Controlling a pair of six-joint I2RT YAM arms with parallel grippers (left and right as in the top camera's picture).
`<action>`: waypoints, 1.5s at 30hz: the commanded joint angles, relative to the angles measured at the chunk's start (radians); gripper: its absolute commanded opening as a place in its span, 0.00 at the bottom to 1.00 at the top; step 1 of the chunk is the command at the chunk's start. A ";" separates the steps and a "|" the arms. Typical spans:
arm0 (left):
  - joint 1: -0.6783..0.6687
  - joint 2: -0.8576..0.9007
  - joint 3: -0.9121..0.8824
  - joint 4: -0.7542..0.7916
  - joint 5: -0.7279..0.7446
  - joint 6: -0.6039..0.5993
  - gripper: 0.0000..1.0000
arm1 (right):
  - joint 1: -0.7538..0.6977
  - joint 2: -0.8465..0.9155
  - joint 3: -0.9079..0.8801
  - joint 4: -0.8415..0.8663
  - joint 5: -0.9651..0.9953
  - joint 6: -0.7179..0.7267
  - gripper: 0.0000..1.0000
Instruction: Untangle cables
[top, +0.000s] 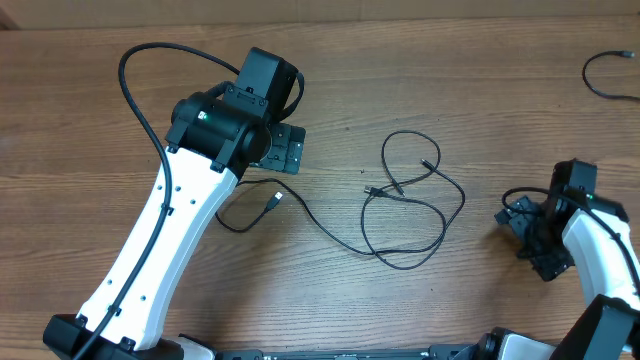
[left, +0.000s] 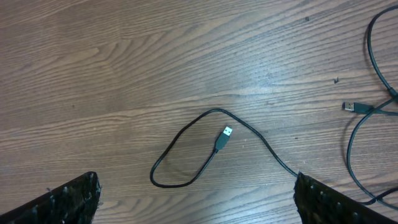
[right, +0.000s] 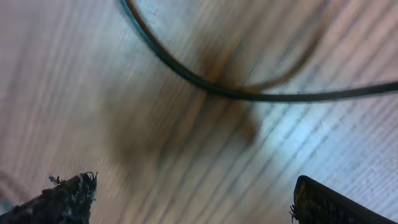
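Observation:
Thin black cables (top: 405, 200) lie in loose loops at the table's centre. One strand runs left to a small loop (top: 235, 215) that ends in a USB plug (top: 277, 198). The left wrist view shows that plug (left: 225, 134) and loop, plus a second plug (left: 351, 106) at the right. My left gripper (top: 283, 150) hovers open just behind the small loop. Its fingers (left: 68, 202) stand wide apart with nothing between them. My right gripper (top: 522, 228) is open to the right of the loops. A blurred cord (right: 205, 84) crosses ahead of its fingertips (right: 329, 202).
Another thin black cable (top: 608, 78) lies apart at the far right back edge. The wooden table (top: 100, 120) shows bare wood at the left and along the front. The left arm's thick cable (top: 140, 90) arcs over the back left.

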 joint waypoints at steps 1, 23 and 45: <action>0.004 0.004 0.010 0.002 0.004 0.008 0.99 | 0.003 -0.002 -0.068 0.051 0.036 0.050 1.00; 0.004 0.004 0.010 0.002 0.004 0.008 1.00 | 0.003 0.128 -0.084 0.232 0.067 0.016 1.00; 0.004 0.004 0.010 0.002 0.004 0.008 1.00 | -0.229 0.250 -0.084 0.519 0.106 0.012 1.00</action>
